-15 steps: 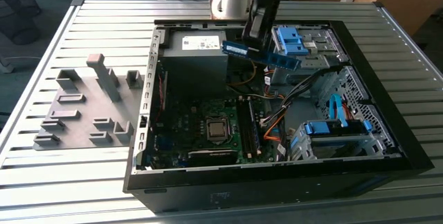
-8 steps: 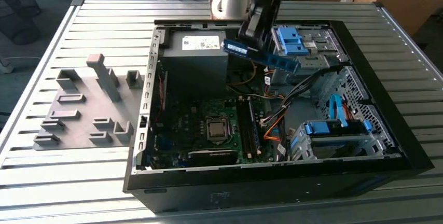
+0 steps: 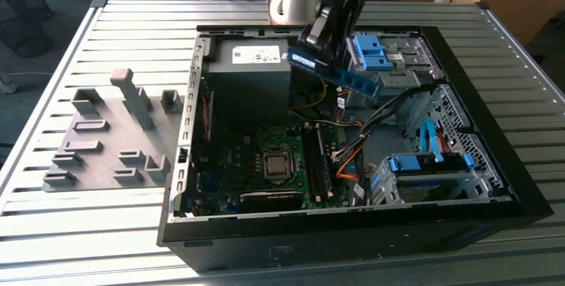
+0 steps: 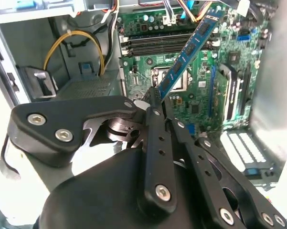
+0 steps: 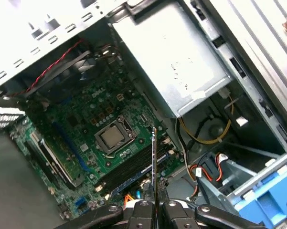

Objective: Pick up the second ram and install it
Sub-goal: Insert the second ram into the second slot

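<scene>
We held the second ram (image 3: 334, 71), a long, thin blue-green circuit-board stick with dark chips, in the air above the open black computer case (image 3: 494, 167), well apart from the green motherboard (image 4: 191, 67). The gripper (image 4: 157, 102) was clamped near the stick's middle. We judged it light, stiff and fragile, best gripped by its flat faces.

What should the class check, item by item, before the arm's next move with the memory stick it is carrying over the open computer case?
1. Grip: gripper shut on the second ram near its middle: ok.
2. Stick clear of the power supply: held in the air beside it, ok.
3. Memory slots on the motherboard visible: ok.
4. Stick lined up with a slot: not ok, it hangs tilted above the case.
5. Slot latches open: cannot tell.
</scene>
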{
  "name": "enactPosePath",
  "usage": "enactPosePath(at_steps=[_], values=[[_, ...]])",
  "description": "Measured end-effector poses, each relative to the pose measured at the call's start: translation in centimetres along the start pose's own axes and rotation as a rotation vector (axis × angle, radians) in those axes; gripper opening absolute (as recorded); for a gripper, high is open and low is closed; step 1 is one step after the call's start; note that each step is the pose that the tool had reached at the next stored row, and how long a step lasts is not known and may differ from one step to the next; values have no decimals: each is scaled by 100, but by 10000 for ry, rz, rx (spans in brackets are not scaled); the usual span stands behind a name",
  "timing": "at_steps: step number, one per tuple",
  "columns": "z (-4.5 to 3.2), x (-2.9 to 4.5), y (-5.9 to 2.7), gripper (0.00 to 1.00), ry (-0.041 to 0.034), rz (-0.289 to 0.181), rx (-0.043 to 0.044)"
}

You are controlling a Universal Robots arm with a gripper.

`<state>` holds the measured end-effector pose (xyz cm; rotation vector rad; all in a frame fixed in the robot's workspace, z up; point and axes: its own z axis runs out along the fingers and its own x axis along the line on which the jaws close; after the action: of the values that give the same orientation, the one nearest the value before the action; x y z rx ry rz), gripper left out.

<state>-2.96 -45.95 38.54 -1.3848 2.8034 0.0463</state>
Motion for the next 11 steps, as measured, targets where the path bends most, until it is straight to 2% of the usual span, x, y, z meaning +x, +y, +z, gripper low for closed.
enactPosePath(at_steps=[11], values=[[6, -2, 2, 14, -41, 1882, 48]])
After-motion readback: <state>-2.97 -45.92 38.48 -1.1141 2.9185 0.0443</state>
